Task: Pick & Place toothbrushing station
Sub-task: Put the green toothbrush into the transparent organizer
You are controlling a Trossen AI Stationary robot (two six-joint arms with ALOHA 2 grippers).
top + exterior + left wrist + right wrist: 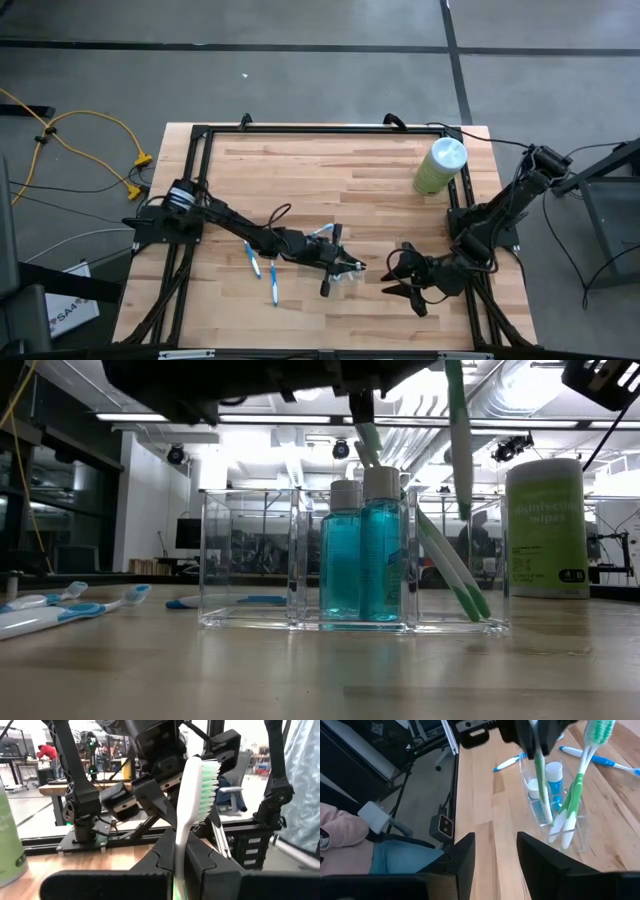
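Note:
The toothbrushing station, a clear tray (250, 560) (576, 838), stands near the table's front middle. It holds two teal bottles (360, 550), and two green toothbrushes (450, 570) lean in its end compartment. My left gripper (345, 265) (182, 855) reaches in from the left above the tray, shut on a third green-and-white toothbrush (192, 805). My right gripper (405, 278) (495, 850) hovers open just right of the tray, with nothing between its fingers. My left gripper pinches the toothbrush's handle (180, 847) a little below the bristle head, between its two fingers. The fingers come about level from the table's left and lie across the brush. The brush stands upright, head up, and its lower end (466, 508) hangs inside the tray's end compartment.
Two blue toothbrushes (252, 260) (274, 285) lie on the wood left of the tray. A tall pale-green wipes cylinder (440, 165) stands at the far right. A seated person's sleeve (340, 827) shows beyond the table's edge.

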